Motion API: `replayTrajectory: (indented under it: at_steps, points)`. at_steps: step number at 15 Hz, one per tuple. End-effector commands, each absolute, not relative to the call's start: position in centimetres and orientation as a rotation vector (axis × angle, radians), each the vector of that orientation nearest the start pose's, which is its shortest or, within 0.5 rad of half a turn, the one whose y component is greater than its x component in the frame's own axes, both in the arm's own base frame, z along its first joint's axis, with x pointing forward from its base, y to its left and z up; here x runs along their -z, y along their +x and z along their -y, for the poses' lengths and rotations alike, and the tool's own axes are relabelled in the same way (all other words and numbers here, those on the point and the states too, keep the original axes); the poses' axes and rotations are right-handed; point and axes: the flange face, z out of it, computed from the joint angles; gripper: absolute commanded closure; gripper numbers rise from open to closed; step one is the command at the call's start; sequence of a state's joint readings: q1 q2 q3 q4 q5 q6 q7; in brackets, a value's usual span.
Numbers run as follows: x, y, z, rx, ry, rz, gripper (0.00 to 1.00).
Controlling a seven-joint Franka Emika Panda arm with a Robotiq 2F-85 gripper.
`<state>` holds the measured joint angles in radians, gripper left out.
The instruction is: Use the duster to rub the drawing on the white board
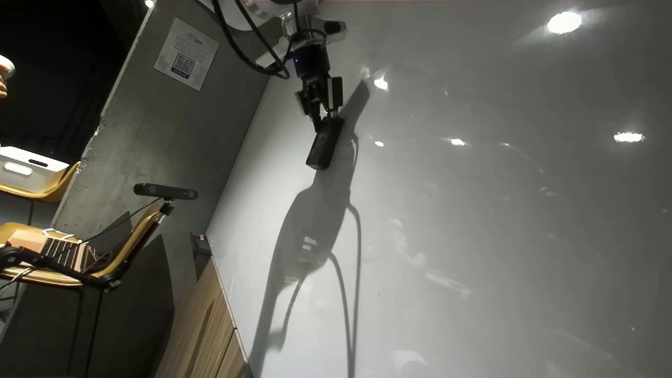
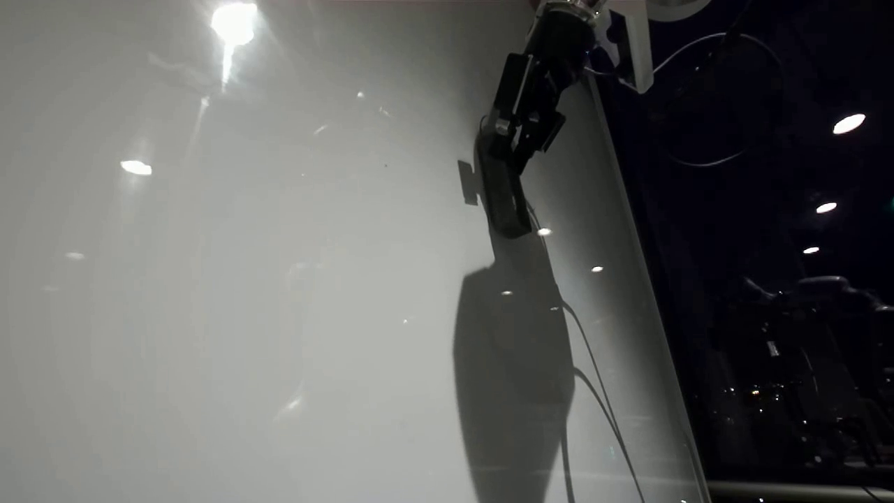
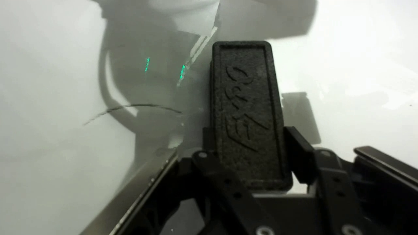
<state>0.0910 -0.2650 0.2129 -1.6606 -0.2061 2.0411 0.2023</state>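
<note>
My gripper (image 1: 326, 119) is shut on the duster (image 1: 324, 144), a small dark oblong block. In the wrist view the fingers (image 3: 251, 143) press the long sides of the duster (image 3: 251, 114), whose top has engraved lines. The duster also shows in an exterior view (image 2: 504, 202). It is over the glossy white board (image 1: 472, 236); whether it touches cannot be told. In the wrist view a thin dark curved line (image 3: 140, 105), seemingly part of the drawing, lies on the board left of the duster. No full circle or face shows; anything under the duster is hidden.
A grey wall (image 1: 210, 126) with a notice (image 1: 186, 54) borders the board, with a wooden panel (image 1: 205, 320) below. A camera on a stand (image 1: 165, 191) and a chair with a laptop (image 1: 60, 252) are beyond. Black cables (image 1: 262, 44) hang by the arm. A long shadow (image 2: 513, 335) crosses the board.
</note>
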Motion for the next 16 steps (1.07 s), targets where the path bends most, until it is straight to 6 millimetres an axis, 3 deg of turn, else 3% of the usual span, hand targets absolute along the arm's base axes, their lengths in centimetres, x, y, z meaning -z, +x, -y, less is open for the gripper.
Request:
replayTrajectory:
  at_steps: [1,10,13,16]
  points:
    - [-78.0,48.6,-16.5,1.162,-2.991,0.244,0.71]
    - [-85.6,47.7,-15.3,1.329,-2.924,0.215,0.71]
    - [-86.0,48.1,-14.4,1.351,-2.929,0.202,0.71]
    - [-85.1,49.8,-11.5,1.328,-2.954,0.175,0.71]
